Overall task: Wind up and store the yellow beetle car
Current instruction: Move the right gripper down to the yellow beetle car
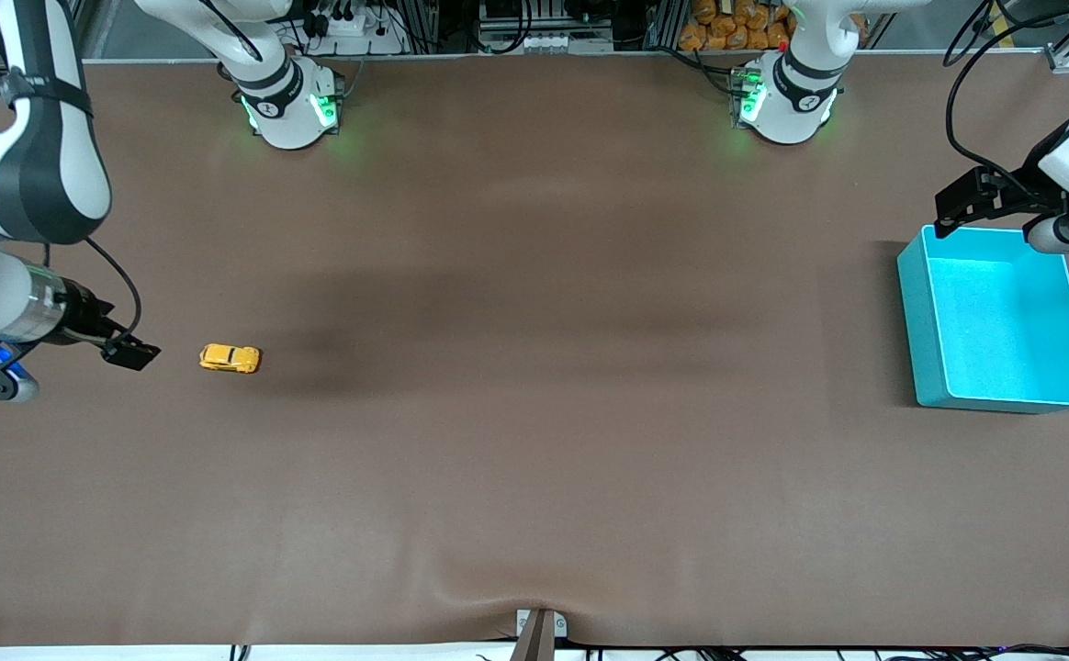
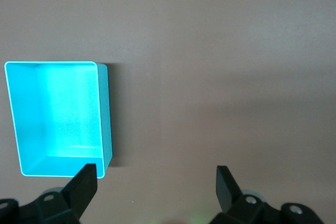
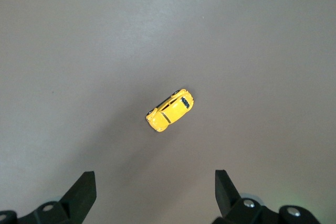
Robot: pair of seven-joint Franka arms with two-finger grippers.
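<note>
Yellow beetle car: sits on its wheels on the bare table, toward the right arm's end; the nearest of the task's things to the front camera; nothing touches it; its length runs along the table toward the bin's end.

How it will handle: my guess is very light, hard and glossy; the rounded shell gives fingers little to bite on, so it may squirt out or roll on its small wheels if nudged; it does not look fragile, though the wheels and any winding works inside are best spared a hard squeeze.

Where to take it: across the flanks, one finger on each door side, low on the body where it is flattest; not nose to tail, and not over the domed roof.

Right gripper: hangs over the table just beside the car, at the table's edge; jaws stand wide apart and hold nothing; in the right wrist view the car lies ahead of the fingertips, askew to the gap between them, so I judge the wrist needs a turn before it descends.

Teal bin: well apart from the car, at the left arm's end of the table; slightly farther from the front camera; upright, with nothing in it.

Left gripper: over the bin's farther rim; jaws wide, holding nothing; this arm waits.

Task so far: I judge it barely begun; the car is neither wound nor stored.
</note>
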